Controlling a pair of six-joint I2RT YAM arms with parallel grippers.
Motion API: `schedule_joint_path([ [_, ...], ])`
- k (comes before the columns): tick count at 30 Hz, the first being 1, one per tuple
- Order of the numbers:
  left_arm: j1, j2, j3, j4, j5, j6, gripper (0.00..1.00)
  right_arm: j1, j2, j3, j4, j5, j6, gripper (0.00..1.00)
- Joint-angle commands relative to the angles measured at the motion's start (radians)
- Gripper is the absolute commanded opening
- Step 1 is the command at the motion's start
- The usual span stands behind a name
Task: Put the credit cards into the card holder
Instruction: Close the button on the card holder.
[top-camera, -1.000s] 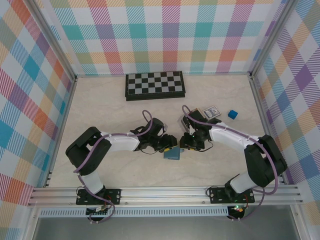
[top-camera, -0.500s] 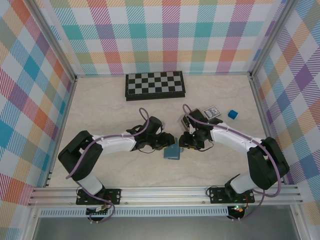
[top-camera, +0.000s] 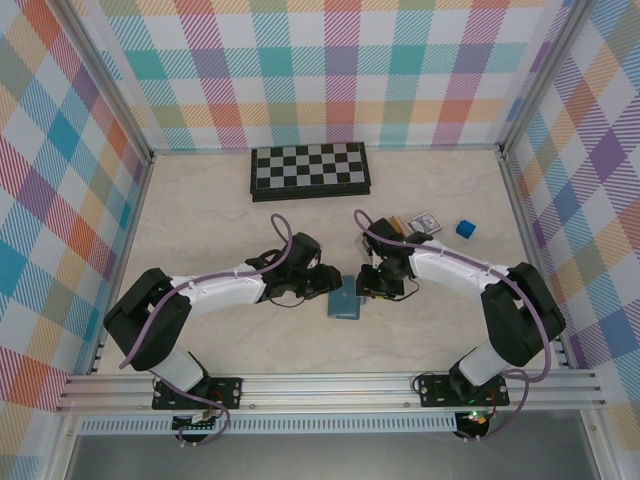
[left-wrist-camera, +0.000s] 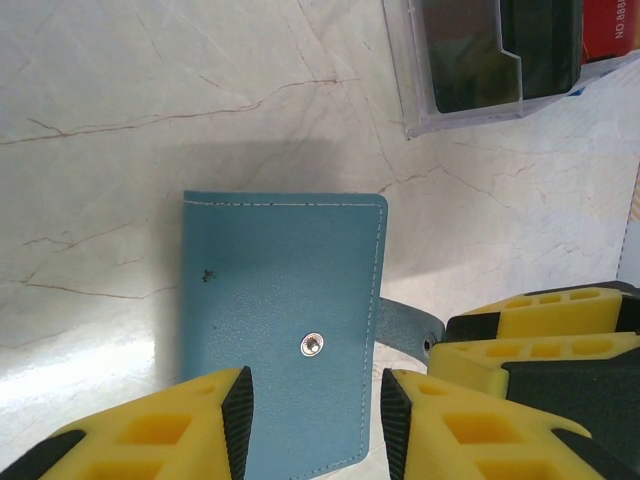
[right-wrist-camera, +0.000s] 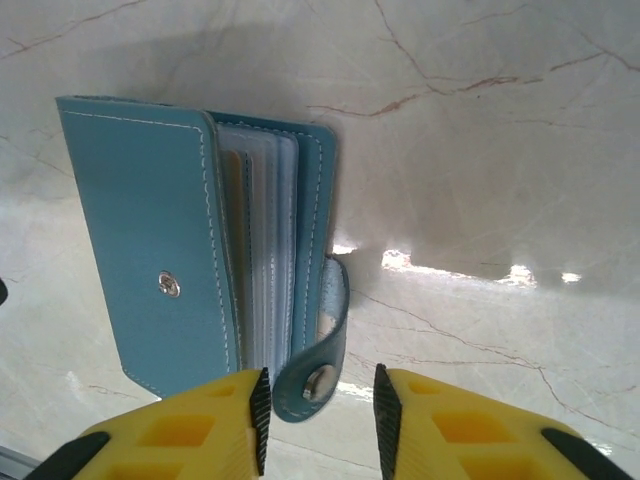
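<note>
The card holder (left-wrist-camera: 280, 290) lies unsnapped on the table (left-wrist-camera: 150, 100) under my open left end effector (left-wrist-camera: 315, 395) and open right end effector (right-wrist-camera: 320, 385). A red printed box (left-wrist-camera: 612, 25) beyond it isn't for loading, I judge.

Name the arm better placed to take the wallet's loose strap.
Right. The strap lies between the right fingers; the left fingers straddle the wallet, with the strap off to one side.

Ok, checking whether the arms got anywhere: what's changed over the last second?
The left arm's elbow swung toward the near left corner; the left gripper backed off, uncovering more of the card holder. The right gripper edged toward it, strap between its fingers. No grip visible. Chessboard, blue cube unmoved.
</note>
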Motion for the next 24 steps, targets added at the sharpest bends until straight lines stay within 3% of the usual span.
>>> schedule_joint_path([
  [1, -0.008, -0.016, -0.005, -0.023, -0.015, 0.013, 0.40, 0.007, 0.012, 0.031, -0.040, 0.030, -0.008, 0.31],
  [24, -0.008, 0.010, 0.003, -0.038, -0.004, 0.023, 0.38, 0.006, -0.031, 0.017, -0.052, 0.056, 0.000, 0.12],
])
